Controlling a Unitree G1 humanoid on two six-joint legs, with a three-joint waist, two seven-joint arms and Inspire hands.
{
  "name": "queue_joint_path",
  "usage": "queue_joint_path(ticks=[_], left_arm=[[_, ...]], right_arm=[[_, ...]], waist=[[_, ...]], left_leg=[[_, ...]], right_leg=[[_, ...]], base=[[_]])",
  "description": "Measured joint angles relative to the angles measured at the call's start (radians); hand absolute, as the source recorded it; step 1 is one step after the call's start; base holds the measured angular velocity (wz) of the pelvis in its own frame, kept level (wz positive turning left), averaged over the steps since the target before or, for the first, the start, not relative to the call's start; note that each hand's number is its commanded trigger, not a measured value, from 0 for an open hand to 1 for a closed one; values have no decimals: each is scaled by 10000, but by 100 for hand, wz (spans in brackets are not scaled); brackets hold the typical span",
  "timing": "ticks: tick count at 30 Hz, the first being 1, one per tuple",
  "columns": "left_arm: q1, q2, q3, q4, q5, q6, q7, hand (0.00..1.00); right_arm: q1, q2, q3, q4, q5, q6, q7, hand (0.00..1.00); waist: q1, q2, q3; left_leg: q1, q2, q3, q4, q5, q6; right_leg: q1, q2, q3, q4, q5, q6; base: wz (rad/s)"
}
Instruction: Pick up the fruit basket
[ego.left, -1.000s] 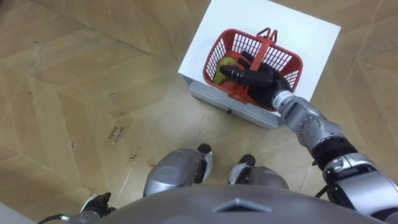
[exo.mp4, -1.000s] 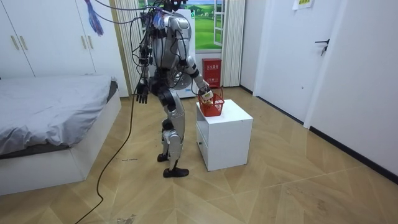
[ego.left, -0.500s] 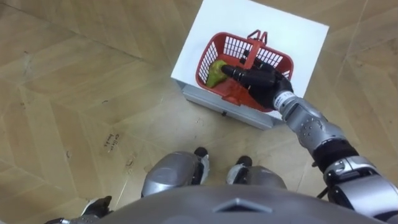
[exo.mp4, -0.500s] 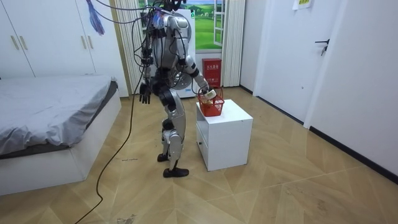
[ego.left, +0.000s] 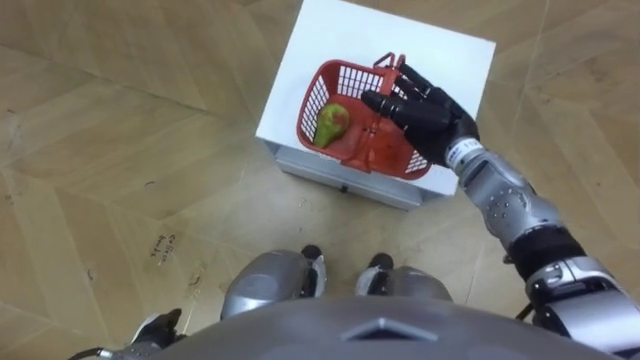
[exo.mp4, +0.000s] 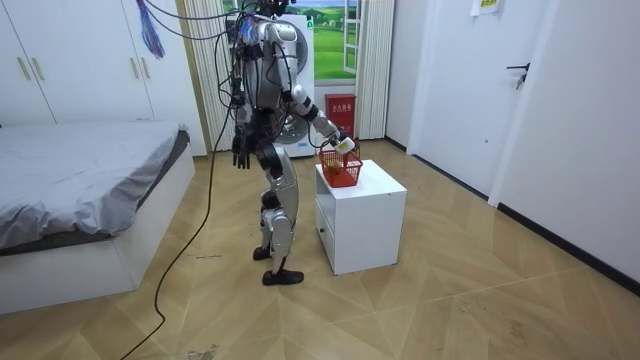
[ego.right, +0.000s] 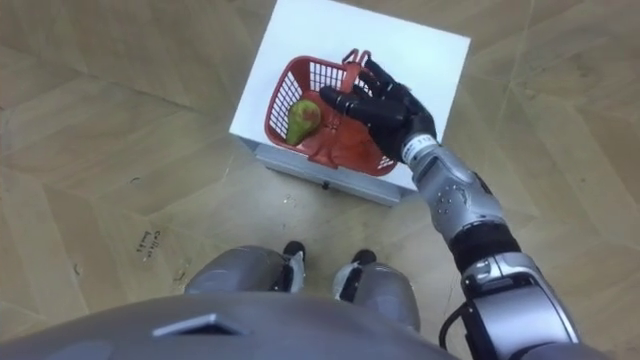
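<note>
A red plastic basket stands on a white cabinet in front of me, near its front edge. A green-red pear lies inside it on the left. The basket's handles stand upright in the middle. My right hand hovers over the basket's right half, beside the handles, open with its fingers spread and nothing in it. In the room view I stand at the cabinet with my right hand just above the basket. My left hand hangs relaxed at my side.
The cabinet has a drawer front facing my feet. Wooden floor surrounds it. A bed stands at the room view's left, a red box behind the cabinet against the wall, and a door on the right.
My right hand has lifted out of the basket, where it lay over the pear, and now spreads above its right side. The pear is uncovered. The head camera has shifted.
</note>
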Motion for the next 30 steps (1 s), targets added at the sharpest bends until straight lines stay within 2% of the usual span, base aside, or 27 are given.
queue_joint_path(ticks=[6, 10, 15, 22, 24, 25, 29, 30], left_arm=[[3, 6, 173, 120, -109, -161, 27, 0], [1, 4, 275, 174, -192, -248, 45, 0], [2, 2, 420, 177, -193, -319, 59, 0], [11, -53, 858, 185, -188, -306, 92, 0], [18, -48, 947, 167, -186, -302, 251, 0], [15, -36, 950, 132, -187, -292, 282, 0], [5, -46, 948, -21, -156, -184, 290, 0], [1, -53, 949, -43, -129, -176, 288, 0]], right_arm=[[578, -182, -311, -627, 769, -196, 23, 0], [1036, -405, -312, -928, 762, -208, 23, 0], [1201, -645, -345, -945, 653, -212, 21, 0], [1489, -697, -674, -967, 222, -236, 40, 0], [1581, -702, -748, -973, 212, -236, 46, 0], [1620, -699, -748, -973, 41, -240, 51, 0], [2084, -700, -761, -975, -257, -241, 59, 0], [2191, -702, -775, -974, -489, -241, 28, 0]], waist=[[-58, 46, 24], [-134, 79, 39], [-281, 103, 45], [-372, -98, -30], [-445, -186, -34], [-555, -239, -59], [-604, -397, -127], [-610, -433, -108]], left_leg=[[307, 125, 231, -126, -109, -16], [435, 155, 335, -220, -118, -30], [517, 180, 480, -352, -121, -34], [856, 232, 848, -604, -117, -35], [1154, 251, 882, -761, -118, -36], [1264, 266, 876, -879, -120, -41], [1564, 303, 848, -1038, -145, -77], [1645, 310, 840, -1059, -153, -83]], right_leg=[[273, 94, 104, -105, 41, -35], [295, 147, 241, -135, 48, -42], [269, 173, 375, -150, 48, -42], [314, 265, 766, -170, 44, -36], [590, 306, 787, -330, 44, -36], [700, 321, 771, -385, 51, -31], [1070, 388, 749, -614, 65, -30], [1180, 403, 739, -700, 68, -27]], base=[[-12], [-10], [-9], [-16], [-7], [0], [1], [6]])
